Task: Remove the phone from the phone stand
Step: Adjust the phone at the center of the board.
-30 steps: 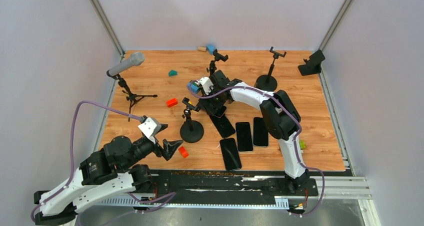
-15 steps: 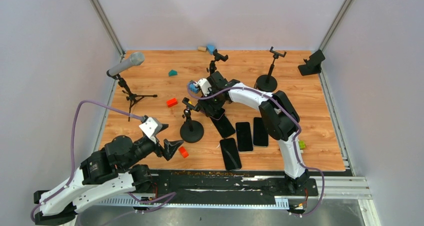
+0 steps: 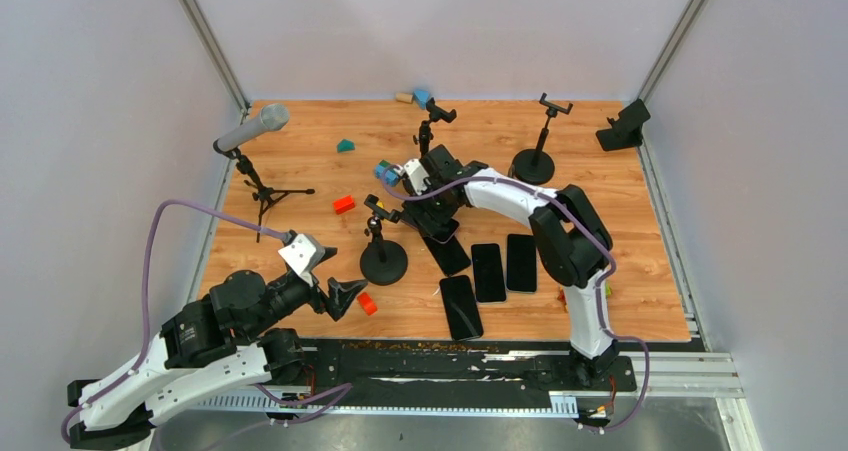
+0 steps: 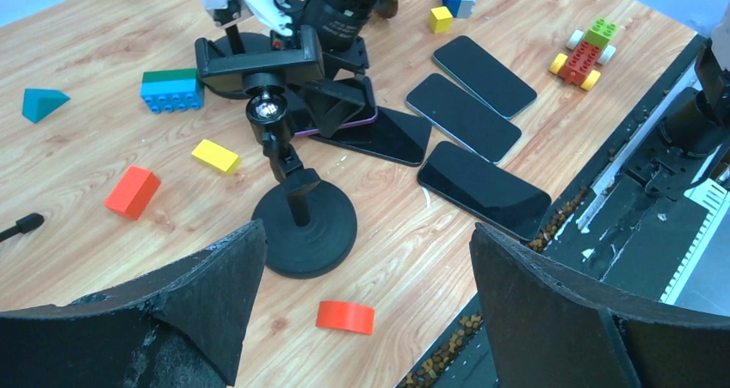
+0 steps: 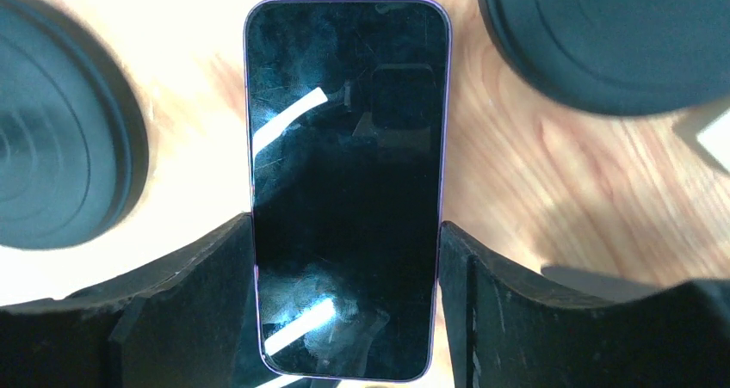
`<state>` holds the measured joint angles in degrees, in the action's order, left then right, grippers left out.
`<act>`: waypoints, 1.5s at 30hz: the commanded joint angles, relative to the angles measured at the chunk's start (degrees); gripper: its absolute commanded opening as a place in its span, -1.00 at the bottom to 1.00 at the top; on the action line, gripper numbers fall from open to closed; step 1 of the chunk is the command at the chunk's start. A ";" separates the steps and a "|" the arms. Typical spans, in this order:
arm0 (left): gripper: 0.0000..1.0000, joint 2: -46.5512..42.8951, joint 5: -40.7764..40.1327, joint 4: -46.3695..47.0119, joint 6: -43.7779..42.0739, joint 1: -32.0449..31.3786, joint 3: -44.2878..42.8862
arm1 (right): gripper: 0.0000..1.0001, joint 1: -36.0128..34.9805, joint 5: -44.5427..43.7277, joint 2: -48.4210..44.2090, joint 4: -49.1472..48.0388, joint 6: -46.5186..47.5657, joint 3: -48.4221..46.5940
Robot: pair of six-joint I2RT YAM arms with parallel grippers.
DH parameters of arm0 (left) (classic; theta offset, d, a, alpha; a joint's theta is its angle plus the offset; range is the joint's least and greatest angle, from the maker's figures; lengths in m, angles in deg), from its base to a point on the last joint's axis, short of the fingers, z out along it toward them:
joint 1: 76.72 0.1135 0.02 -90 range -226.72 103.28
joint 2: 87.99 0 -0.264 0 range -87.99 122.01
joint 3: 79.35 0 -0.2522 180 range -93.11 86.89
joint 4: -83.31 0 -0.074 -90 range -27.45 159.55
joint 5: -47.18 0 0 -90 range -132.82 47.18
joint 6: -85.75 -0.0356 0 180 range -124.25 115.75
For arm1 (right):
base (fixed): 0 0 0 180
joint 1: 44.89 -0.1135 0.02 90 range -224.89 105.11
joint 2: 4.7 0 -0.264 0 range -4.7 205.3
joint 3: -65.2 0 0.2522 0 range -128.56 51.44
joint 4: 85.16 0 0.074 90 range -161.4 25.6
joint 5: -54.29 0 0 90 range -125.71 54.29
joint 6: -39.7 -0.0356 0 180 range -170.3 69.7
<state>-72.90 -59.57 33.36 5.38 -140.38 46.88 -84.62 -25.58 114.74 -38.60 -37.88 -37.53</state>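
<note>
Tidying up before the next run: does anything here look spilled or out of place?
Yes: brown crumbs lie scattered along the black rail at the table's near edge, like spilled debris.

The phone (image 5: 344, 104) has a glossy black glass face, smudged, with a smooth purple rim. The tabletop (image 3: 480, 121) is pale wood grain with a slight sheen. The phone stand (image 4: 303, 224) at lower centre looks like matt black plastic. The right claw (image 5: 346, 233) has matt black, faintly rough fingers (image 5: 172, 293).

Microphone (image 3: 255, 126) on tripod (image 3: 265, 193) far left; red block (image 3: 343, 204), teal wedge (image 3: 345, 145) nearby.
</note>
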 commanded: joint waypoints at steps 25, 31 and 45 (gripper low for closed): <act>0.90 0.82 1.32 2.17 -0.92 -0.16 0.54 | -0.37 12.91 -8.73 -13.67 -8.18 -6.47 16.47; 0.91 0.74 1.13 2.20 -0.85 -0.15 0.55 | -0.34 12.88 -7.03 -7.53 -7.08 -4.79 10.19; 0.92 1.30 1.24 2.22 -0.84 -0.15 0.63 | 0.82 12.92 -6.05 -13.90 -7.29 -5.79 15.20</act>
<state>-72.68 -58.70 33.43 5.36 -140.38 46.94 -71.46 -32.13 107.29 -45.22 -43.14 -24.07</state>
